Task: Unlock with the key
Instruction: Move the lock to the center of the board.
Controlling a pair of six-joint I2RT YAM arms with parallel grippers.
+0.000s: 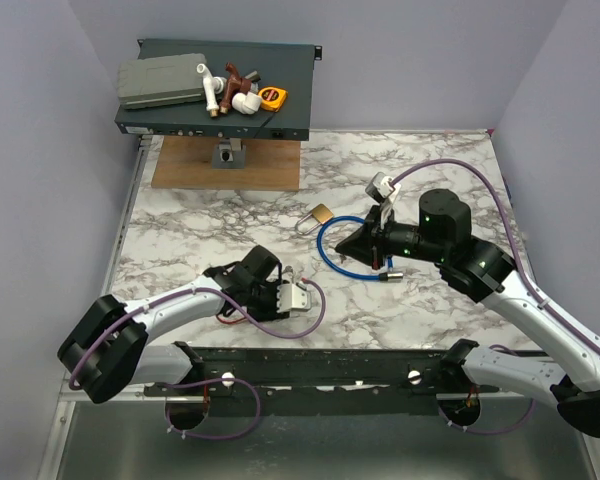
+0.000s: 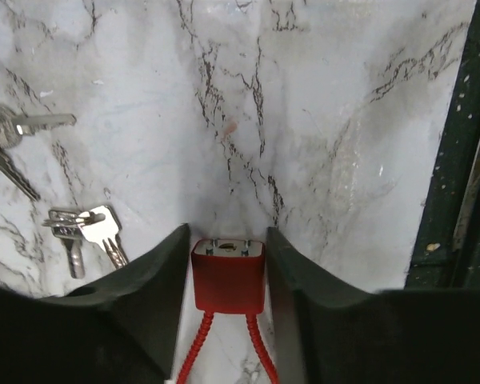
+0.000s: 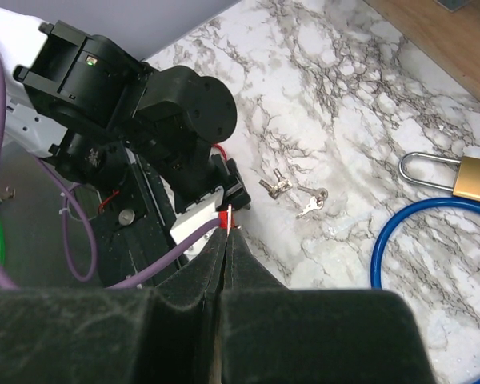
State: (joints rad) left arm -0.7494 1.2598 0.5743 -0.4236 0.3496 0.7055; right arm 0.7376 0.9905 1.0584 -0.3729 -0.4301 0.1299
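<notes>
The red cable lock lies on the marble tabletop near its near edge, left of centre, red body pointing away from the wrist and its red cord trailing back under the camera. The left gripper is down over it, one jaw close on each side of the body. Whether they already pinch it I cannot tell, as the slivers at each side are too thin to read. Two bunches of plain keys lie loose just to the left in the wrist view, apart from the jaws. A dark rail runs along the tabletop edge on the other side.

The step in hand looks like the pick-up of the red cable lock, so the unlocking itself is not yet begun. The padlock and the blue cable lock sit farther off, toward the middle and right. The right gripper is beside the blue cable lock, clenched on a small key.

The next move calls for a firm pinch on the small body and a lift that brings the cord along without snagging the loose keys. Then the key in the right gripper must line up with the red lock's keyway. The right gripper will probably need to insert the key.
</notes>
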